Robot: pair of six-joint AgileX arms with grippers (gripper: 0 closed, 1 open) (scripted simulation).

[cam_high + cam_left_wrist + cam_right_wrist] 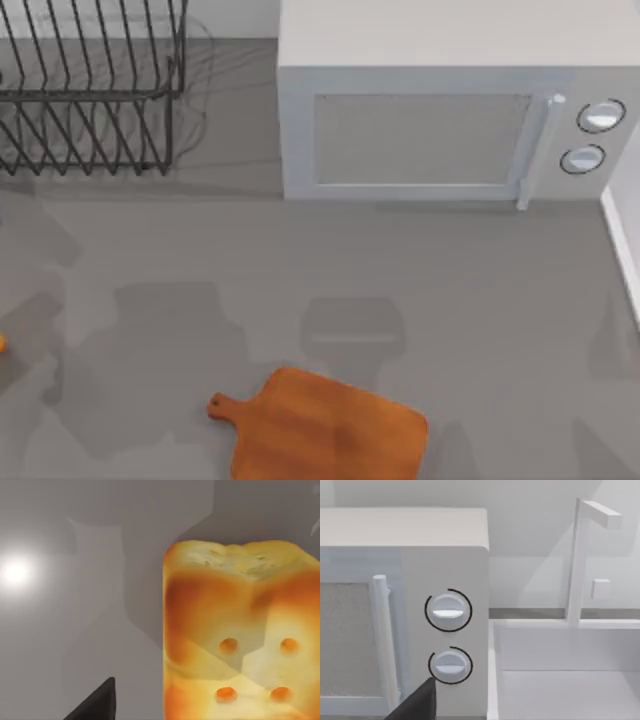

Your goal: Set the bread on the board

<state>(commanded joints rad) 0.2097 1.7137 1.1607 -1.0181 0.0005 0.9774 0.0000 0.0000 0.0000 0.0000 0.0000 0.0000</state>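
Item one, nearest you: the board, orange-brown wood, lying flat at the near edge of the table, a little left of centre. Its short handle with the small hole points toward the table's left side. Nothing rests on it.

Item two: the bread, a golden-yellow block with browner crust and four orange spots on the face you see from the left wrist. It sits on the grey table, close under the left gripper. In the top view you can make out a sliver of orange at the far left edge, well apart from the board. One dark fingertip of the left gripper shows beside the bread, not touching it; you cannot tell whether the fingers are apart or together.

Item three: the right gripper, one dark fingertip visible, facing the microwave's two round dials. Finger spread: cannot tell.

Item four, far side: a white microwave at centre-right, door handle upright beside the dials.

Item five, far left: a black wire dish rack.

Item six: a white sink with a tall faucet, just beside the microwave.
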